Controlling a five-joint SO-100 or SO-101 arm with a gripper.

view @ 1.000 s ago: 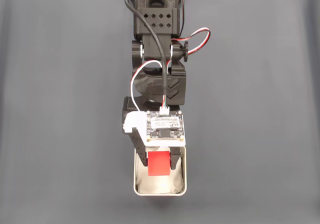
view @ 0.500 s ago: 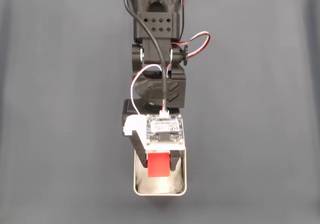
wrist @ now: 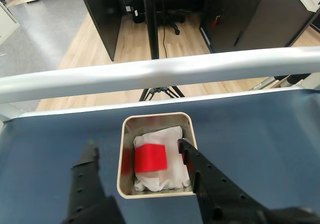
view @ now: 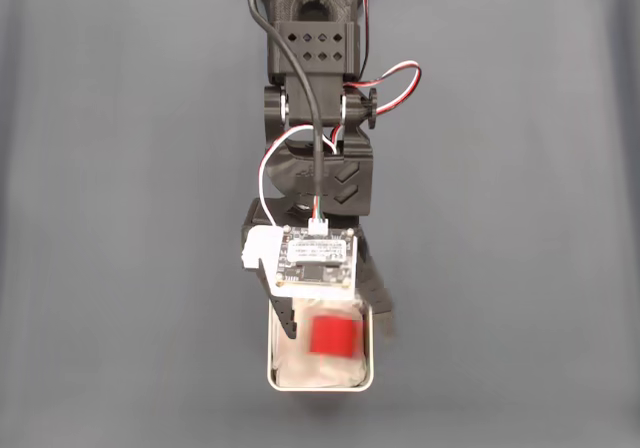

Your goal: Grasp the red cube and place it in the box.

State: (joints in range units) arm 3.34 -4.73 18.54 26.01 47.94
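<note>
We see a dark, smooth table [view: 120, 218] with a white rail [wrist: 160, 74] at its far edge. Past the rail, the room has a wooden floor [wrist: 125, 39] and dark cabinets. The box [wrist: 123, 134] is pale and square with round corners and a soft white cloth inside. The red cube [wrist: 150, 158] sits in the box on that cloth, a bit blurry. The black gripper [wrist: 137, 151] is wide open above the box, touching nothing.

The red cube [view: 332, 335] [wrist: 150, 158], motion-blurred, lies inside the pale, round-cornered box [view: 274, 373] [wrist: 122, 154] on its white lining.
</note>
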